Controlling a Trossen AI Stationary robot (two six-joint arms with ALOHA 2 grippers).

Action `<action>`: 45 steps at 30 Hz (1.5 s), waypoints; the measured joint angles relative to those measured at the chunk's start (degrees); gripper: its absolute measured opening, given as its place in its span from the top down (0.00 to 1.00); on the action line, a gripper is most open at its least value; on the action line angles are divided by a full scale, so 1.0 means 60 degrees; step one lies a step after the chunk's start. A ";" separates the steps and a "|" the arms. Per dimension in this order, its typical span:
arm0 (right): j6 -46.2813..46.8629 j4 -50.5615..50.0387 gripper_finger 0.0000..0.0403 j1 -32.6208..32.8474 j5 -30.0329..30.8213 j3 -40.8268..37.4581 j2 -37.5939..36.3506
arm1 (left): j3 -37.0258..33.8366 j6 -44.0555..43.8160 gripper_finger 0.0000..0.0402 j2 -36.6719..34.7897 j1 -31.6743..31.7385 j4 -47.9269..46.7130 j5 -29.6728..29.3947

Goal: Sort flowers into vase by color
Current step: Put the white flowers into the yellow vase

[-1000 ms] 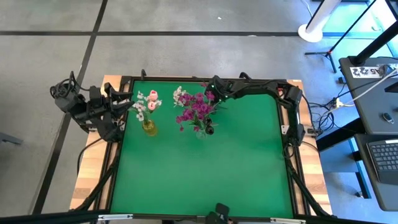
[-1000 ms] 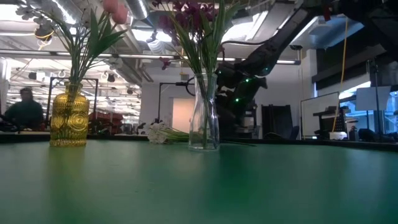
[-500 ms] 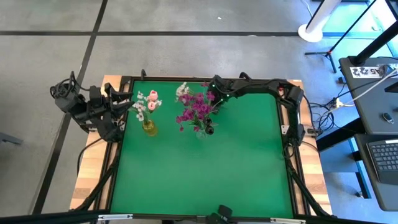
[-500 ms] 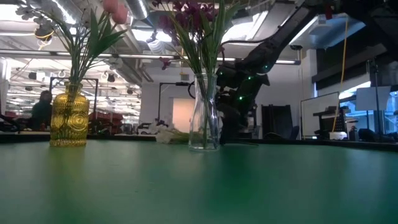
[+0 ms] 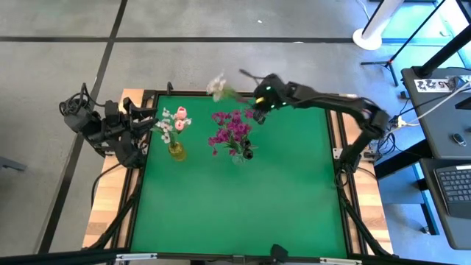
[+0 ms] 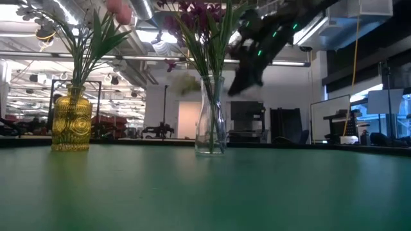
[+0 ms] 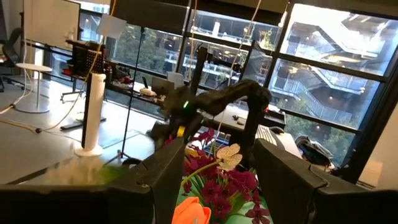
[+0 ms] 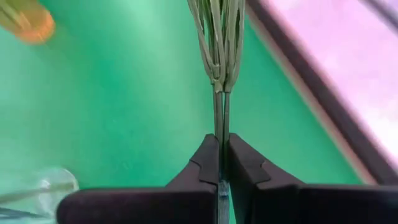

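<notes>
- Green baize table (image 5: 243,206) carries two vases at about eleven o'clock of its middle; the left gripper (image 5: 140,121) waits at the nine o'clock edge, fingers parted and holding nothing.
- Clear glass vase (image 6: 210,115) holds the magenta-purple flowers (image 5: 232,129), packed fairly full, stems fanning out at the neck.
- Yellow glass vase (image 6: 71,122), at nine o'clock of the clear one, holds the white and pale pink flowers (image 5: 173,121), with room left.
- Right gripper (image 5: 257,98), raised above the twelve o'clock edge, is clenched on the thin green stem (image 8: 221,93) of a pale sprig (image 5: 218,85), whose head hangs out beyond the table rim.
- That sprig looks very light, I judge, and its wiry stem is likely to flex and swing; a hold low on the stem suits, leaving the tip free to enter a neck.
- Its head shows blurred, probably white, which would send it to the yellow vase.
</notes>
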 joint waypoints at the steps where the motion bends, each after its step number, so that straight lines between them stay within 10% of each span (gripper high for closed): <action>1: 0.0039 -0.0021 0.98 -0.0022 0.0053 0.0000 -0.0339 | 0.0000 0.0001 0.53 0.0000 -0.0002 0.0000 0.0000; 15: 0.1189 0.2211 0.98 0.0383 -0.1731 0.0018 -0.3808 | 0.0004 0.2000 0.53 0.0849 -0.0001 0.2120 0.0065; 26: 0.1657 0.4680 0.98 0.2269 -0.2240 0.0018 -0.3487 | 0.0963 0.2490 0.53 0.3121 0.0328 0.3670 0.0085; 35: 0.2012 0.6561 0.98 0.3524 -0.2677 0.0018 -0.2922 | 0.1637 0.2066 0.52 0.4967 0.1469 0.3951 0.1918; 45: 0.1970 0.6717 0.98 0.4369 -0.2610 0.0018 -0.2832 | 0.2851 0.1576 0.34 0.6856 0.2468 0.3955 0.3153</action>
